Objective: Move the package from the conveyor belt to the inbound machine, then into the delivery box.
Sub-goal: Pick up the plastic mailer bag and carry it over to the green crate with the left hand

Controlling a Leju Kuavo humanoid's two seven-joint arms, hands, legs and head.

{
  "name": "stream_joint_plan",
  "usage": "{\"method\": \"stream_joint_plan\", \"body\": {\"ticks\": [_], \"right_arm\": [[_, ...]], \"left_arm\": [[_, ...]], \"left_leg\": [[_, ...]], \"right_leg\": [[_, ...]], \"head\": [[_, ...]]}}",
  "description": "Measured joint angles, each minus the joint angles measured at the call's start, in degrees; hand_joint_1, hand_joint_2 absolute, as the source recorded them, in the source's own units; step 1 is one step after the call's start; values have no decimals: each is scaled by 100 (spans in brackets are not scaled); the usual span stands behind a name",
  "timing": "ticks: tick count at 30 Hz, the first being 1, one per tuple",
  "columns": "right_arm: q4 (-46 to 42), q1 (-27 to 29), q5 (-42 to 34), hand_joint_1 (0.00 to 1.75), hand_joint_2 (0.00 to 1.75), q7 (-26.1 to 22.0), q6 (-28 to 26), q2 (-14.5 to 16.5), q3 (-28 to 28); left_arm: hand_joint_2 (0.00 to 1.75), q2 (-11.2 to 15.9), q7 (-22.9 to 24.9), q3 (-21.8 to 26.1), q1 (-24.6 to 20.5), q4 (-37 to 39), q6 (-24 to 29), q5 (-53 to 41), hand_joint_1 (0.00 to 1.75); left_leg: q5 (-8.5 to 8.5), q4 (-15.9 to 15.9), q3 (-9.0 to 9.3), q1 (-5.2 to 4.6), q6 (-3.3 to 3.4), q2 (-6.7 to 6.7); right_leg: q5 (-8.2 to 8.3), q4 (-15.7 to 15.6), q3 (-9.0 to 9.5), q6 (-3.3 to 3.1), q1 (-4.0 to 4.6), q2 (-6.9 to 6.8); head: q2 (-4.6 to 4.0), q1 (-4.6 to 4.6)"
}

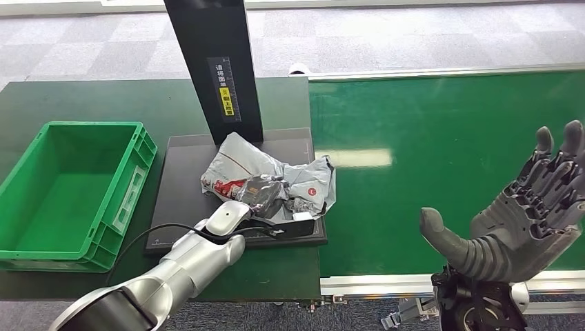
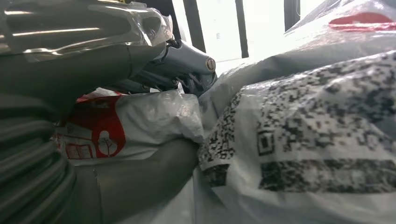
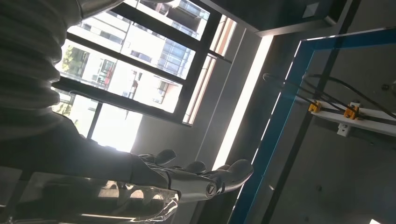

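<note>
Package [image 1: 272, 181] in left hand [image 1: 265, 196]

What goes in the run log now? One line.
left hand grips package on inbound machine | right hand open over conveyor belt | delivery box empty

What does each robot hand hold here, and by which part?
The left hand grips the grey package by its crumpled near edge; the right hand holds nothing.
</note>
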Motion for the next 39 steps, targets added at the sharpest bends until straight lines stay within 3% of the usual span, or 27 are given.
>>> {"method": "stream_joint_plan", "body": {"ticks": [9, 14, 16, 18, 20, 22, 26, 30, 33, 39], "right_arm": [[15, -25, 99, 0, 175, 46, -58, 17, -63], [20, -26, 181, 0, 175, 64, -209, 21, -103], [20, -24, 198, 0, 175, 75, -272, 21, -110], [20, -18, 206, 0, 175, 90, -326, 21, -114], [20, -6, 205, 0, 175, 107, -395, 20, -119], [21, 24, 190, 0, 175, 127, -487, 14, -128], [26, 189, 120, 0, 175, 99, -657, 2, -184], [27, 387, 76, 0, 175, 7, -817, -3, -252], [50, 468, 8, 0, 175, 13, -890, -4, -269], [213, 558, -87, 0, 175, 59, -964, -49, -270]], "left_arm": [[175, 33, -53, 91, -10, 37, 47, 20, 175], [175, 42, -454, 413, 60, 46, 592, 367, 175], [175, 41, -938, 633, 106, 5, 1062, 710, 175], [175, 33, -1784, 916, 181, -180, 1643, 1302, 175], [175, 30, -2706, 1242, 333, -705, 2166, 2130, 175], [175, 63, -3200, 1539, 567, -1589, 2483, 2924, 175], [175, 302, -3225, 2051, 981, -3381, 2664, 3550, 175], [175, 602, -3489, 2732, 1063, -4162, 2671, 3948, 175], [175, 871, -3548, 3155, 881, -4051, 2659, 4174, 175], [175, 1544, -3454, 4122, 48, -2640, 2667, 3618, 175]], "left_leg": [[0, 0, 0, 0, 0, 0], [0, 0, 0, 0, 0, 0], [1, 0, -1, 0, 0, 0], [1, 0, -3, 0, 0, 0], [0, 0, -5, 0, 0, 3], [0, 0, -7, 0, 0, 6], [-1, -1, -12, 3, -2, 7], [0, -3, -10, 8, -4, 7], [5, -3, -9, 9, -7, 7], [11, -3, -6, 11, -13, 30]], "right_leg": [[0, 0, 0, 0, 0, 0], [0, 0, -2, 0, 0, 0], [0, 0, -4, 0, 0, 0], [0, 0, -7, 0, 0, 0], [0, 1, -8, 0, 0, 2], [0, 1, -11, 0, 0, 4], [-2, 1, -16, -1, 3, 4], [-3, 1, -15, -2, 7, 4], [-2, 2, -13, -3, 9, 3], [12, 4, -21, -19, 12, 24]], "head": [[0, 0], [0, 0], [0, 0], [0, 0], [0, 0], [0, 1], [0, 0], [-1, -1], [0, 2], [0, 0]]}}
